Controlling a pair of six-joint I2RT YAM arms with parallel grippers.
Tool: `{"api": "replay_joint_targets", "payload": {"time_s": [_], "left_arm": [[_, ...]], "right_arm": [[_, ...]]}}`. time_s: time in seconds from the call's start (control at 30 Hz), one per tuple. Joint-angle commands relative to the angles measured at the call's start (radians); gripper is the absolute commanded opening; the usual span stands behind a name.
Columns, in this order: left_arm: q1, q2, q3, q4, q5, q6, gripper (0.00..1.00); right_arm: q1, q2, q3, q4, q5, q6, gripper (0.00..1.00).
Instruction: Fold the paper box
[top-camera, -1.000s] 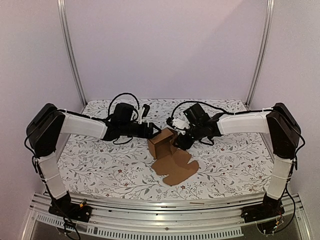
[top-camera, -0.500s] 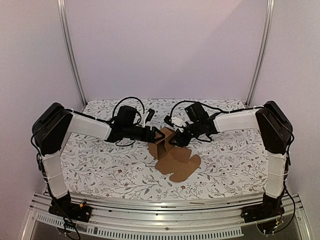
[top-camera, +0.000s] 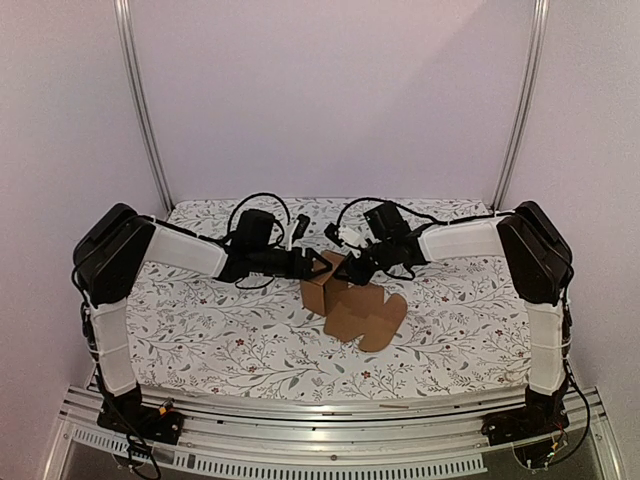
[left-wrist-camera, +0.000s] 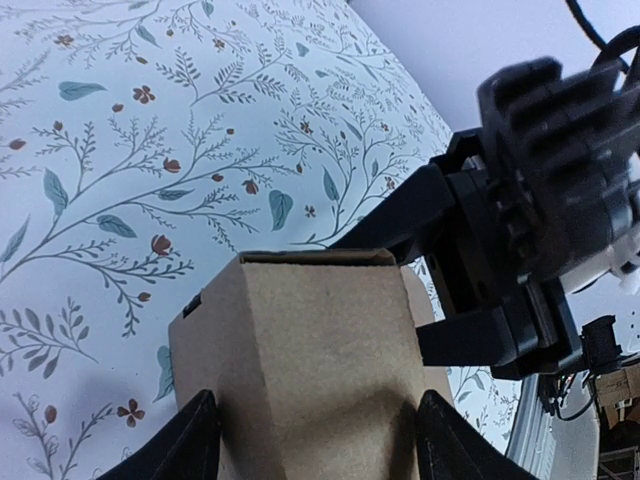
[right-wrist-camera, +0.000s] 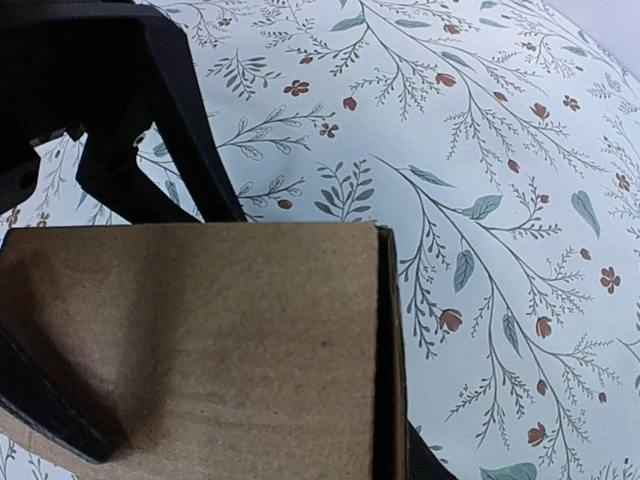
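The left claw (left-wrist-camera: 318, 445), set wide, holds the box (left-wrist-camera: 310, 340) between its fingers, likely to steady it; the right claw (top-camera: 352, 272) sits half-closed over a wall, grip indeterminate.

Paper box (top-camera: 345, 300), plain brown cardboard, partly folded: creased panels stand as an upright cuboid, rounded-tab flaps lie flat alongside.

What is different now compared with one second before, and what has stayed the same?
The right tool moved in toward the paper box, and its fingers now stand astride one wall. The flat flaps swung to the right, away from the near edge. The left tool stayed around the upright part, which kept its place.
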Motion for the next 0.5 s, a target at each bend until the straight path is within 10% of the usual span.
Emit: {"api": "replay_joint_targets", "payload": {"time_s": [0.0,0.17,0.47], "left_arm": [[0.008,0.046,0.008,0.078,0.086,-0.066,0.66],[0.020,0.062,-0.017,0.192,0.113,-0.160,0.65],[0.020,0.078,-0.075,0.455,0.110,-0.385,0.65]], "right_arm": [[-0.003,0.054,0.053,0.040,0.032,0.077,0.25],[-0.003,0.066,0.060,0.038,0.109,0.121,0.01],[-0.004,0.059,0.087,0.013,0.147,0.199,0.00]]}}
